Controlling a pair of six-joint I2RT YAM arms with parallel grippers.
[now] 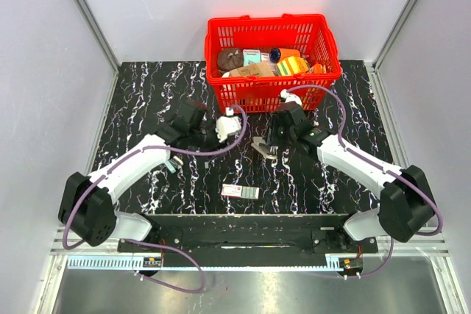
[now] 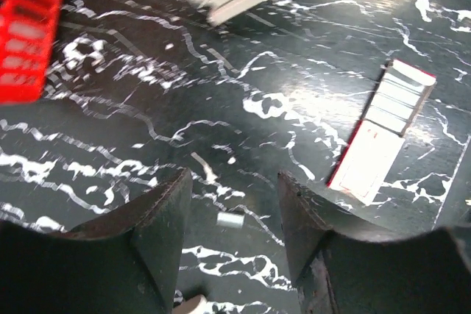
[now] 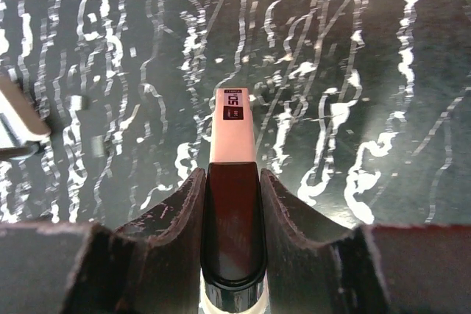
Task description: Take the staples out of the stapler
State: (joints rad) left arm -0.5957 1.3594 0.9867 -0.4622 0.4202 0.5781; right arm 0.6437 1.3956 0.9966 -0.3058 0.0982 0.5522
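Two fingers of the right gripper (image 3: 232, 179) pinch the stapler (image 3: 233, 119) at its black end, holding it over the table (image 1: 147, 101) in front of the red basket (image 1: 272, 92). It looks light, stiff and smooth-sided, so the best grip is probably across the narrow body, clear of the metal rail. The left gripper (image 2: 232, 179) hangs beside it, jaws spread and empty. Open room lies toward the near edge, apart from a small flat box (image 1: 241, 191).

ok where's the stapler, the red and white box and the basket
stapler (image 3: 234, 226), right wrist view, its black body
red and white box (image 2: 368, 159), left wrist view, white face
basket (image 1: 268, 20), top view, far rim
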